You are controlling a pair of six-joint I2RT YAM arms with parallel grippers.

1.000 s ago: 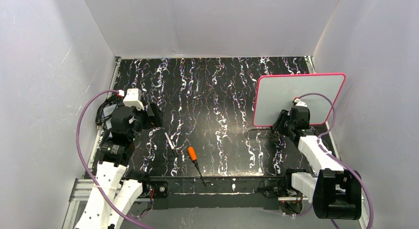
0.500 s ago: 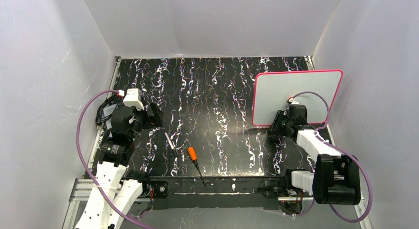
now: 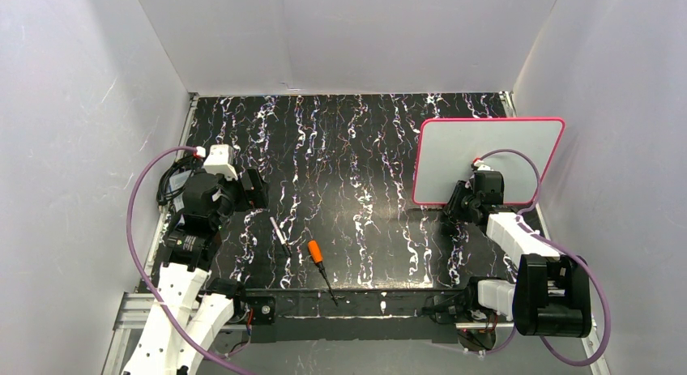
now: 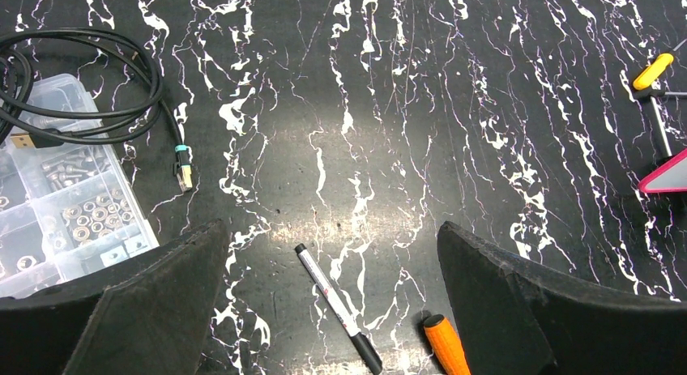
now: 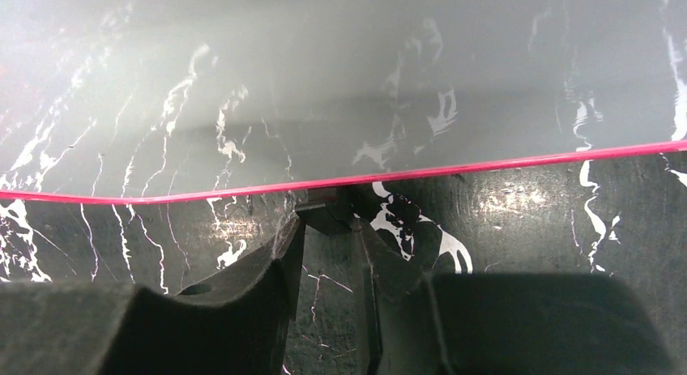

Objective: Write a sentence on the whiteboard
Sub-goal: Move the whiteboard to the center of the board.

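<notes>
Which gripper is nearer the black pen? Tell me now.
Left. The left gripper hovers open close to the pen; the right gripper is far across the table, part open at the lower edge of the whiteboard.

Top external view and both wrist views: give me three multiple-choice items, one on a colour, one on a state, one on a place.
1. The whiteboard has a frame that is: A) blue; B) pink-red; C) green.
2. The right gripper is: A) wide open, holding nothing; B) shut on a cloth; C) part open at the whiteboard's lower edge.
3. The marker pen lies: A) on the table, left of the orange-handled screwdriver; B) on the whiteboard; C) in the right gripper.

Answers:
1 B: the rim shows pink-red in the top and right wrist views.
2 C: the right wrist view shows it part open at the board's bottom rim.
3 A: the top and left wrist views show it flat on the marbled surface beside the orange handle.
</notes>
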